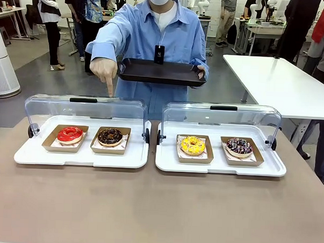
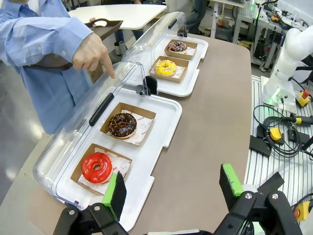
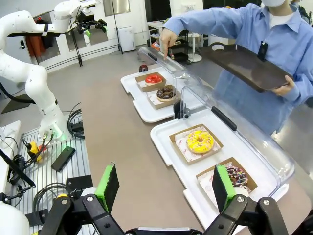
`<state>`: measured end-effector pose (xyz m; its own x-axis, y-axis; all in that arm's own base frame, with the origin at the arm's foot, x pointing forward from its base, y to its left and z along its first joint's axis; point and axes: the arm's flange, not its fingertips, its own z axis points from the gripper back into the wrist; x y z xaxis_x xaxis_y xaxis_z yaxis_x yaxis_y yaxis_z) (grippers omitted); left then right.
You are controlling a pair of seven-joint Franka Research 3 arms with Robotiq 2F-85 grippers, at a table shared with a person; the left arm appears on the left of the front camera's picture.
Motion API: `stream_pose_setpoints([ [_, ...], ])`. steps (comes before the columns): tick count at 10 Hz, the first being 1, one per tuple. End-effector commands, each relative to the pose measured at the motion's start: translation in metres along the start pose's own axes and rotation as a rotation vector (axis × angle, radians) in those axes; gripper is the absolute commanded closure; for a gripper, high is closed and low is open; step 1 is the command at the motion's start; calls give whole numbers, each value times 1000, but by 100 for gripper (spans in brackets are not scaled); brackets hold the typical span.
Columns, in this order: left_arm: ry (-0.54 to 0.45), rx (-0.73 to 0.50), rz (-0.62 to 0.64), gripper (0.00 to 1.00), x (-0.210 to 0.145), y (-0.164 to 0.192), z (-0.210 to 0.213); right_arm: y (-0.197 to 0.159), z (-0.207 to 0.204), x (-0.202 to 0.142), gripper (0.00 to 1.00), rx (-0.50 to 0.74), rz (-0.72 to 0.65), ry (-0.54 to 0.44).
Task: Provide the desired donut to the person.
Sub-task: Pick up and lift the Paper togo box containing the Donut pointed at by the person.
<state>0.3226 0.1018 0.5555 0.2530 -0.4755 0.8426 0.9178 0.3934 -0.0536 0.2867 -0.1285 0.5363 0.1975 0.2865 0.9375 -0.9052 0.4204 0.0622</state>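
The person (image 1: 155,35), in a light blue shirt, holds a dark tray (image 1: 159,72) in one hand. The other hand (image 1: 104,70) points a finger down over the clear lid, above the chocolate donut (image 1: 110,136). That donut (image 2: 122,125) sits in a brown paper boat next to a red donut (image 1: 70,134) in the left white case (image 1: 80,155). A yellow donut (image 1: 192,145) and a dark sprinkled donut (image 1: 239,147) lie in the right case (image 1: 219,166). My left gripper (image 2: 173,188) hangs open above the table well back from the red donut (image 2: 96,167). My right gripper (image 3: 164,188) is open well back from the yellow donut (image 3: 200,141).
Both cases have clear lids (image 1: 87,110) raised at the far side, each with a black handle. Bare brown table (image 1: 158,207) lies between the cases and me. A white table (image 1: 276,83) stands at the back right. Other people stand farther off.
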Motion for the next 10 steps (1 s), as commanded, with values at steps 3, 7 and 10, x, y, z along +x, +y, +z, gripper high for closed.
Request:
stream_pose_setpoints([
  [3,-6,-4,-4,0,0,0,1,-4,0,2,0,4,18,-21],
  [7,-6,-4,-4,0,0,0,1,-4,0,2,0,4,18,-21],
  [10,240,10,-124,0,35,-3,-36,-4,0,2,0,4,18,-21],
])
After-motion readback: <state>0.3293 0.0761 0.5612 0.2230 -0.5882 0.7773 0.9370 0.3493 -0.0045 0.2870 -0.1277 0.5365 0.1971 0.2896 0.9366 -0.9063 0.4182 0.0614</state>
